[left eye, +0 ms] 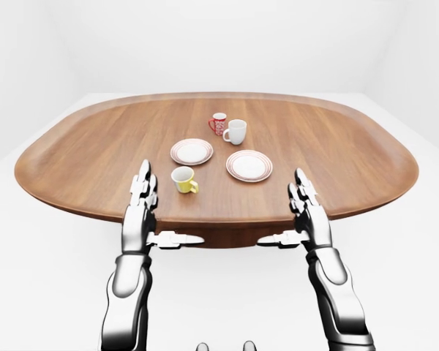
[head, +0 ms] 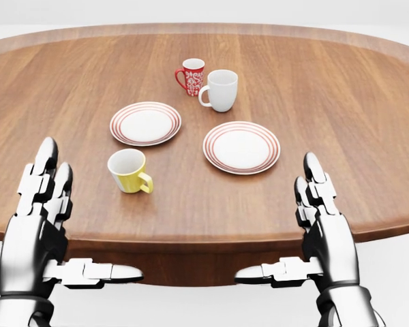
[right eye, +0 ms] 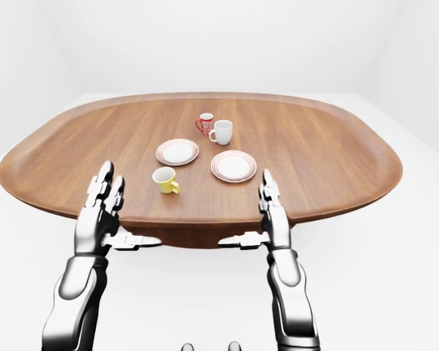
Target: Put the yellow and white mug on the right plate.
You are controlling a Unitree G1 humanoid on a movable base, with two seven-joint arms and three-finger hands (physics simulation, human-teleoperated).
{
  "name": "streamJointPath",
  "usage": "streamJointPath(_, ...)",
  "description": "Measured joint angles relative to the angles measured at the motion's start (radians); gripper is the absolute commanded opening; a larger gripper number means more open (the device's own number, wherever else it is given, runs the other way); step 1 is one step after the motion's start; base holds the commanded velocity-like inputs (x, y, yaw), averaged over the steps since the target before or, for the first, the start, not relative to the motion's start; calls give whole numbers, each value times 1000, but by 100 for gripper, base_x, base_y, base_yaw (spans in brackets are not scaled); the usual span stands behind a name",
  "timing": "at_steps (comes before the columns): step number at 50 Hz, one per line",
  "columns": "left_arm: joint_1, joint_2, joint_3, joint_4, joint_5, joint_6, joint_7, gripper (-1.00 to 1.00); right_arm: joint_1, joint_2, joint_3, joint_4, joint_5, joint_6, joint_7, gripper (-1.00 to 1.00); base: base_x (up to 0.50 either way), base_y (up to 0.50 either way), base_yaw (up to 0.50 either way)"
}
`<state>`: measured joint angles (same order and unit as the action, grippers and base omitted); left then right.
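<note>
The yellow mug with a white inside [head: 129,170] stands upright on the wooden table [head: 341,88], handle turned to the lower right of the head view. The right plate [head: 242,147], white with red rings, lies bare to the mug's right. My left hand [head: 71,225] hovers open at the table's near edge, lower left of the mug and apart from it. My right hand [head: 279,221] is open too, below the right plate, thumb pointing inward. Neither hand holds anything.
A second red-ringed plate [head: 145,123] lies above the yellow mug. Higher in the head view a red patterned mug [head: 192,76] and a plain white mug [head: 220,90] stand side by side. White floor surrounds the oval table.
</note>
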<state>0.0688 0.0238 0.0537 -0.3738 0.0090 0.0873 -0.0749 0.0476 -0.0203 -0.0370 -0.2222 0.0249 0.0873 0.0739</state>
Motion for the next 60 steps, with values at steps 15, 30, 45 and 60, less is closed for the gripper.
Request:
streamJointPath(15, 13, -2, 5, -66, 15, 0, -13, 100, 21, 0, -4, -95, 3, 0, 18, 100, 0, 0, 50)
streamJointPath(30, 31, -5, 4, -85, 24, 0, -18, 100, 38, 0, -7, -147, 14, 0, 29, 100, 8, 7, 10)
streamJointPath(45, 38, -3, 0, -147, 33, 0, -33, 100, 49, 0, -10, -226, 35, 0, 50, 100, 48, 13, 0)
streamJointPath(60, 47, -2, 7, -221, 36, 0, -55, 100, 54, -1, -11, -264, 24, 0, 55, 100, 48, 13, 0)
